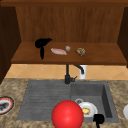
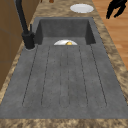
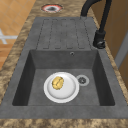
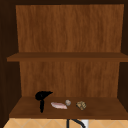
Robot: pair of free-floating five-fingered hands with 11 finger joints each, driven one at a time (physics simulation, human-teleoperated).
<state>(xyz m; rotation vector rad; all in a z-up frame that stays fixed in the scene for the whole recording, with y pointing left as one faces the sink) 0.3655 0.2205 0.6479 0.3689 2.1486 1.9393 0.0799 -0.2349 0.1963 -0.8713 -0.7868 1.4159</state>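
My left hand [image 1: 41, 43] hovers at the left of the lower cabinet shelf [image 1: 105, 56], fingers loosely extended, holding nothing; it also appears in the upper view [image 4: 41, 96]. Just to its right on the shelf lie a pink oblong piece [image 1: 58, 51], a small grey ball [image 1: 67, 48] and a brown lump [image 1: 80, 51]. My right hand [image 1: 98, 119] hangs low at the sink's front right edge, empty, fingers relaxed in the left side view [image 2: 115, 7]. A big red ball [image 1: 67, 115] sits to its left. In the basin, a white plate [image 3: 67, 92] carries a yellow item [image 3: 57, 83].
A black faucet [image 1: 67, 75] stands behind the sink, a white upright strip on the wall beside it. A red-rimmed plate [image 1: 5, 105] lies on the left counter and a white plate [image 2: 81, 8] on the right. The ribbed drainboard [image 2: 65, 80] is at left. The drain [image 3: 82, 80] is near the plate.
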